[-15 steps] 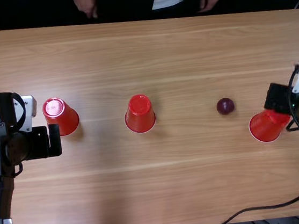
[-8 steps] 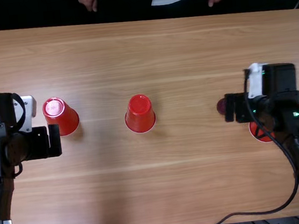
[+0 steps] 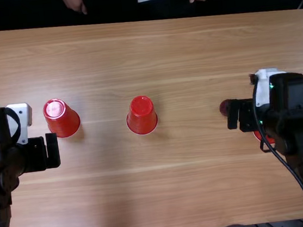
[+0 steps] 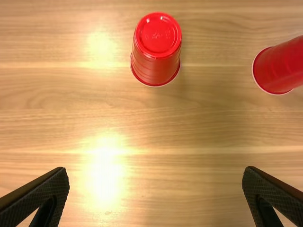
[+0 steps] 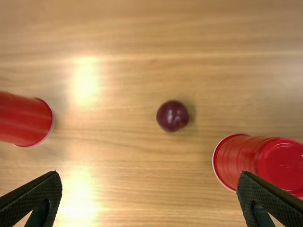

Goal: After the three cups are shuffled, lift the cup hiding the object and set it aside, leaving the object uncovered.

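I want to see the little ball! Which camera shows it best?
The right wrist view: the dark purple ball lies whole and uncovered there. In the top view only part of it peeks out beside the right arm.

Top view steeply down from near edge, wrist views close above same table (image 3: 144, 48)

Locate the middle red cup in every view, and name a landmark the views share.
Top view: the middle cup stands upside down on the table, between the left cup and the ball.
Left wrist view: middle cup partly cut off at the edge, beside the left cup.
Right wrist view: middle cup partly cut off at the edge, beside the ball.
Shared landmark: the table's wood grain, running the same way in all three.
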`<action>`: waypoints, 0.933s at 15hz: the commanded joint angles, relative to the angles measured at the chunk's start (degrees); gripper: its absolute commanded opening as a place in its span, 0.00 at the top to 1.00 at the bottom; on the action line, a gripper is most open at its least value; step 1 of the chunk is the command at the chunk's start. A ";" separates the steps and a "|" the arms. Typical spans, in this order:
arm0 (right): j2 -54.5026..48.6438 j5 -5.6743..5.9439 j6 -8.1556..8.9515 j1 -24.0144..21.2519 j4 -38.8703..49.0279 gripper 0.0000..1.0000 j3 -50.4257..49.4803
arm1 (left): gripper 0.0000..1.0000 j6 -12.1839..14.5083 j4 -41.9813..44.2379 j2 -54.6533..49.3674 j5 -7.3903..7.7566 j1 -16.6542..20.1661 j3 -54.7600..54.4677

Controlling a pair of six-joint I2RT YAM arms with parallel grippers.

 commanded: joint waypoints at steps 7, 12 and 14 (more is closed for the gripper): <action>-30.12 0.39 0.59 0.40 5.13 0.00 -20.32 | 0.00 0.12 7.40 -24.70 0.85 0.13 -22.10; -48.23 0.39 0.48 -4.96 12.41 0.00 -34.56 | 0.00 -0.20 16.26 -47.03 0.96 0.40 -41.35; -56.32 0.60 0.48 -6.45 12.83 0.00 -40.62 | 0.00 -0.20 16.36 -55.73 0.96 0.40 -49.18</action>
